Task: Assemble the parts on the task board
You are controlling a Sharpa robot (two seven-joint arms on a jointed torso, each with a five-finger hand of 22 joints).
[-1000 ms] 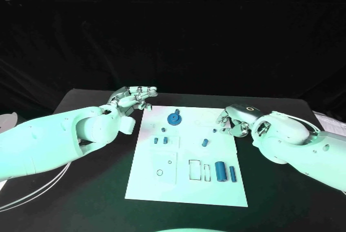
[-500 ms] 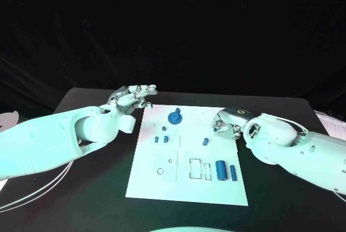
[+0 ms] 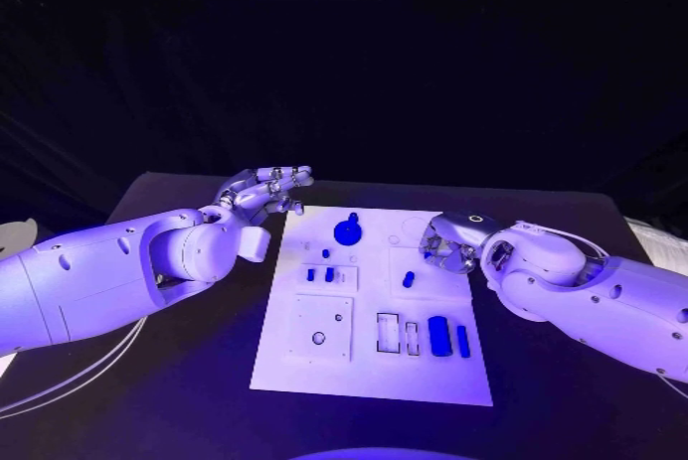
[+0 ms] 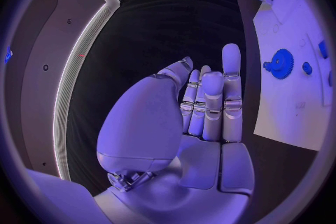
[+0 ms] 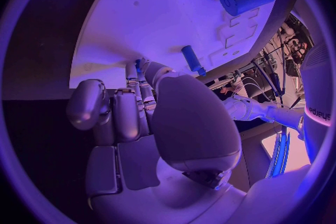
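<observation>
Board: the white task board (image 3: 376, 311) lies in the middle of the black bench (image 3: 172, 381), its long side running away from the robot.
Parts: a blue gear (image 3: 349, 230) stands near the far end; two small blue pegs (image 3: 320, 274) lie left of centre; a short blue pin (image 3: 409, 278) lies right of centre; a thick blue cylinder (image 3: 438, 336) and a slimmer blue bar (image 3: 463, 340) lie side by side near the right edge, both long axes parallel to the board's long side.
Left hand: the left hand (image 3: 265, 193) hovers off the board's far left corner, fingers (image 4: 210, 103) straight and side by side, holding nothing; the gear is its nearest part.
Right hand: the right hand (image 3: 447, 247) sits over the board's right edge at the far half, fingers (image 5: 119, 115) curled down toward the surface. The right wrist view shows a small blue piece at the fingertips; whether it is pinched cannot be told.
Key relation: the pin lies just beside the right hand, toward the robot and the board's centre, its long axis slightly tilted from the board's long side. The right hand is clearly the nearer one.
Judgement: the piece at the fingertips is the likely thing in hand; little of the assembly appears done.
</observation>
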